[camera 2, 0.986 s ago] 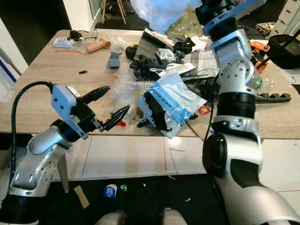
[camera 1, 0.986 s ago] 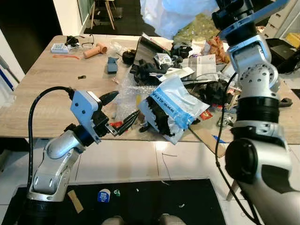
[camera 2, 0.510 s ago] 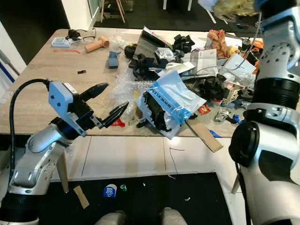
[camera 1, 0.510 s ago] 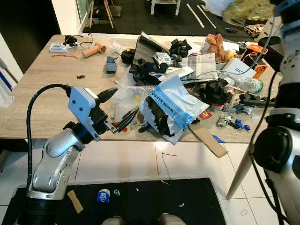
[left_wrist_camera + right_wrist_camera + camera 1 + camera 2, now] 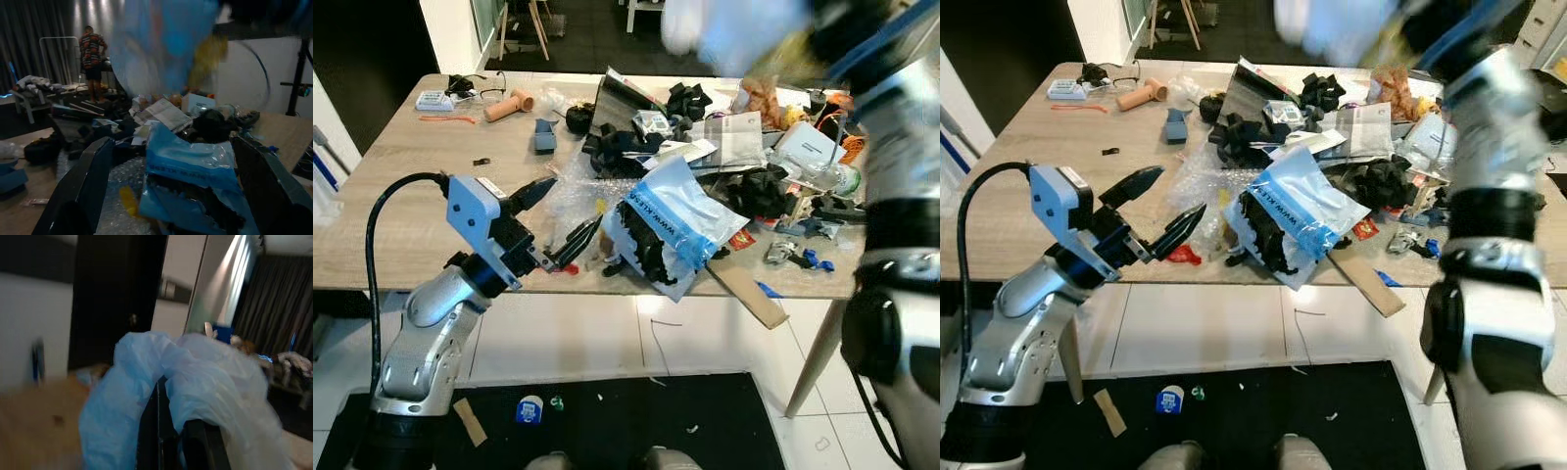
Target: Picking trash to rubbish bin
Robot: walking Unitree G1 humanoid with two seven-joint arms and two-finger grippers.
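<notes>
Right gripper fingers clamp a pale blue plastic bag; left gripper fingers apart; cluttered counter remains mostly uncleared.

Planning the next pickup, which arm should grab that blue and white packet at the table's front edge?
Left. The left gripper hovers open beside the blue and white packet, while the right gripper is raised high, shut on a pale plastic bag.

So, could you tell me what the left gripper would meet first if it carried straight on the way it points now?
Most likely the blue-and-white plastic bag, which sits dead ahead between the left gripper's open fingers, with bubble wrap lying low just before it; the exact depth is unclear.
</notes>
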